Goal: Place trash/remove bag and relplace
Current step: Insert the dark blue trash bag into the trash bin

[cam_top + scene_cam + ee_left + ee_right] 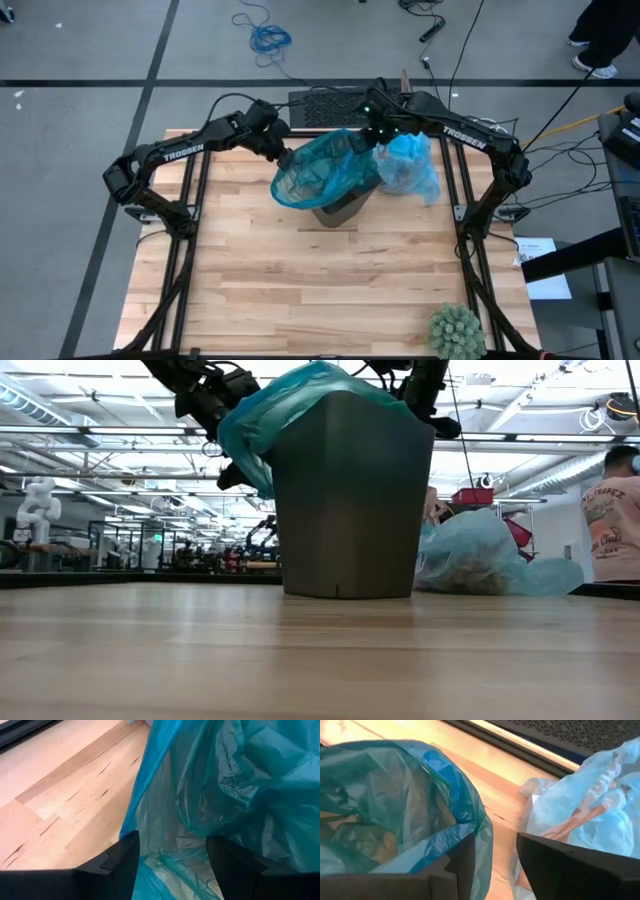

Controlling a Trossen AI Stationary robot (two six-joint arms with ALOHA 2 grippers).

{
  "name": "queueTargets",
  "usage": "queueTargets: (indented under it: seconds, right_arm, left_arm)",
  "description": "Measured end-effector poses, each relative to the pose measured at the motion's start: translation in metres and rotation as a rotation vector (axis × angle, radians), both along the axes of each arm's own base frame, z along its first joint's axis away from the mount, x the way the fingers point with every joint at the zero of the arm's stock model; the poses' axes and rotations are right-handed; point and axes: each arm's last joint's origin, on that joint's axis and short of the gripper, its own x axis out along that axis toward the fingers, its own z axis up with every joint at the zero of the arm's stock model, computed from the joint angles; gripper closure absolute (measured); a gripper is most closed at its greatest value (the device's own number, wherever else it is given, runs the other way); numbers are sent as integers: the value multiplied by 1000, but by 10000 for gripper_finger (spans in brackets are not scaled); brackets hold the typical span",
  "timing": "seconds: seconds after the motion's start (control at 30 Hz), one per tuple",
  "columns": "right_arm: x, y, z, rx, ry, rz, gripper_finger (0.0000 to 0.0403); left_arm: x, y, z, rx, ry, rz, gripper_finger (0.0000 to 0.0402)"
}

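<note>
Now both grippers open at teal liner [322, 168] rim over bin [347, 500], near surface's far edge: left gripper [170, 865] about halfway, right gripper [495, 857] partly, neither holding. Risk: unseated liner slips off.

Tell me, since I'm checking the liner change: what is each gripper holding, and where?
Nothing is clearly held. Both grippers' fingers stand apart at the teal bag's rim: left gripper, right gripper.

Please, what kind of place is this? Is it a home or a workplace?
Most likely a robotics lab or workshop, not a home. The low view shows a large open hall with ceiling light strips and another white robot arm far behind. From above, loose cables lie on the grey floor around the wooden table.
</note>
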Motion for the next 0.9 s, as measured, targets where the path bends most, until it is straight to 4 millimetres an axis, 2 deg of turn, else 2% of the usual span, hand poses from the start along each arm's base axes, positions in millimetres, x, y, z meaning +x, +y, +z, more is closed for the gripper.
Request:
queueTargets:
  seconds: [0.2,0.27,0.37,0.5,0.6,0.7,0.9]
  right_arm:
    - [-9,5,19,-56,-81,32,262]
    - [-12,9,28,-48,-154,104,261]
    - [-14,18,44,-7,-306,305,261]
    - [-14,47,57,-28,-387,685,261]
    - [-17,75,58,-102,-310,889,261]
    - [-19,101,57,-216,-178,1011,261]
    - [-8,144,56,-563,51,1101,261]
  left_arm:
    - [-3,-2,7,9,-26,-8,178]
    - [-3,-2,6,9,-25,-10,178]
    - [-3,-3,6,13,-24,-14,178]
    - [-3,-2,7,13,-25,-13,178]
    - [-3,-2,7,13,-25,-13,178]
    - [-3,-2,7,8,-27,-13,178]
    - [-3,-3,7,-6,-33,-26,178]
